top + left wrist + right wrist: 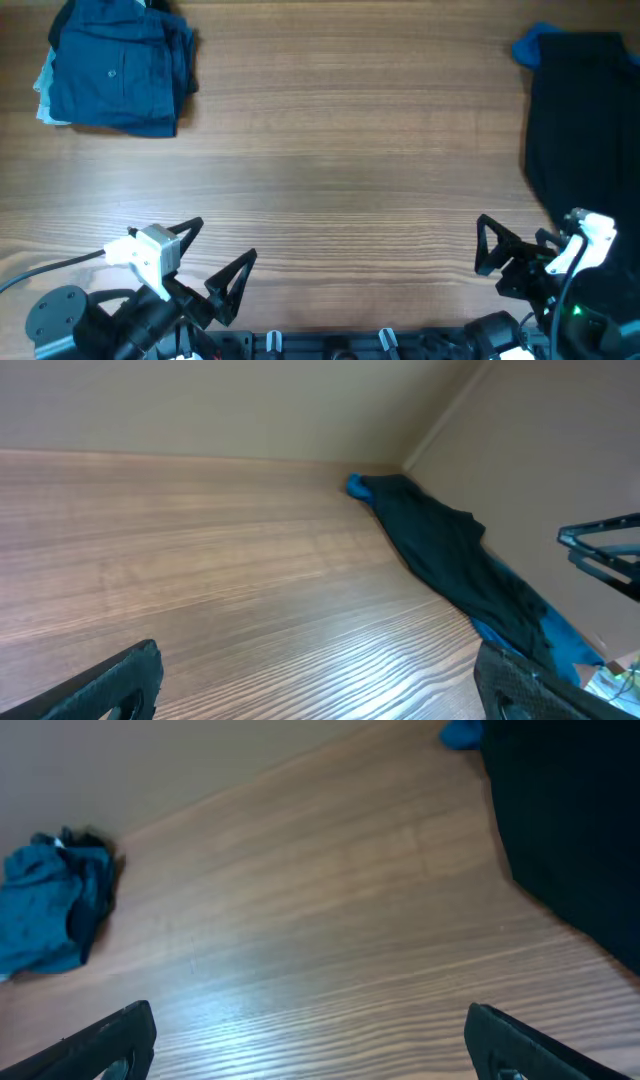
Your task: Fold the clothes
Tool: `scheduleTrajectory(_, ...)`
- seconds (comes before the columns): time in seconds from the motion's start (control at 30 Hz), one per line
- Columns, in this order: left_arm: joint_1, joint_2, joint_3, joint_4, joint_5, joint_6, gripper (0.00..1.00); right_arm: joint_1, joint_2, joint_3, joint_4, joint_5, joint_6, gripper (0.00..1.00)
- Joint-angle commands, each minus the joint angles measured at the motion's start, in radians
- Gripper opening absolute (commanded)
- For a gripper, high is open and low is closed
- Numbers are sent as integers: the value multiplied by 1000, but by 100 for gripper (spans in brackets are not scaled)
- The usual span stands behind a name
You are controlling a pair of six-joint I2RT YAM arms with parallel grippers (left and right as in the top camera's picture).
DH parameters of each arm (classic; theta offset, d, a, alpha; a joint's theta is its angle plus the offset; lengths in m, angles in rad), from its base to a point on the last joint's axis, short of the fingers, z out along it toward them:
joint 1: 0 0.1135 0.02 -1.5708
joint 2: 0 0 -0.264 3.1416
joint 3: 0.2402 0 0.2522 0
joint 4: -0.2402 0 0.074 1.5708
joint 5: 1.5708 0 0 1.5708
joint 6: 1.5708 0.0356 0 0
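- On the table [330, 150], far left, your navy stack [115, 70] sits folded already.
- Left gripper [222, 248]: jaws spread, empty.
- Right gripper [512, 248]: likewise spread, empty.
- Far right, the black garment [585, 120] sprawls limp and light; pinch a hem corner, expect sag.

Folded stack [115, 70] sits in the far-left corner of the desk [330, 170]. Spread garment [585, 120] lies along the right edge, running from the far-right corner toward the front. Small bunched piece [528, 45] pokes out at its far-left end. Left hand [215, 257] is at the front edge, left side. Right hand [502, 260] is at the front edge, right side, just beside the spread garment.
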Motion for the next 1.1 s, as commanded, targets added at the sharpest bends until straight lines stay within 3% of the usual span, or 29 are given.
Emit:
scheduleTrajectory(0.0, -5, 0, -3, 6, 19, 1, 100, -57, -14, -66, 51, 47, 0, 100)
scheduleTrajectory(0.37, -5, 0, -3, 6, 19, 1, 100, -140, -256, -564, 599, -60, -103, 100)
scheduleTrajectory(0.63, -5, 0, -3, 6, 19, 1, 100, -144, -339, -781, 935, -63, -122, 100)
scheduleTrajectory(0.83, -5, 0, -3, 6, 19, 1, 100, -186, -389, -917, 1089, -116, -128, 100)
scheduleTrajectory(1.07, -5, 0, -3, 6, 19, 1, 100, -288, -429, -965, 1124, -184, -132, 100)
